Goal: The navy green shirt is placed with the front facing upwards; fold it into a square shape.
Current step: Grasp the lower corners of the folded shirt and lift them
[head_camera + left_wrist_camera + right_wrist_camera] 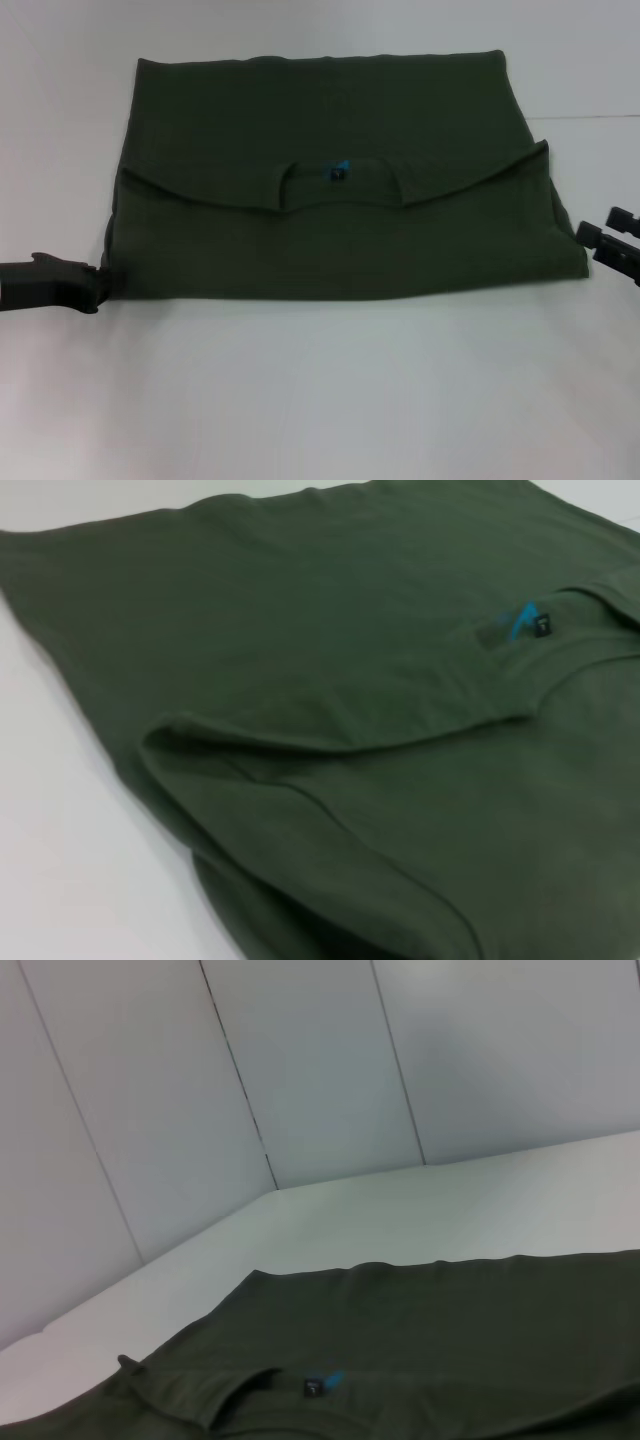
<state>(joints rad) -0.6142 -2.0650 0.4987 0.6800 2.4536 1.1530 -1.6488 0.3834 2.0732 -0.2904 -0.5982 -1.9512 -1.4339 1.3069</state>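
The navy green shirt (330, 110) lies flat on the white table, folded into a wide rectangle. A folded-over layer with a curved edge covers its near half. The collar opening sits in the middle with a small blue label (338, 170) inside it. No lettering shows. My left gripper (98, 285) is low at the shirt's near left corner, its tip against the cloth edge. My right gripper (600, 228) stands open just off the shirt's right edge, near the near right corner. The left wrist view shows the shirt (300, 630) and label (522, 620) close up; the right wrist view shows the shirt (450, 1330) from the side.
The white table (320, 400) extends in front of the shirt and on both sides. White wall panels (300, 1060) rise behind the table's far edge.
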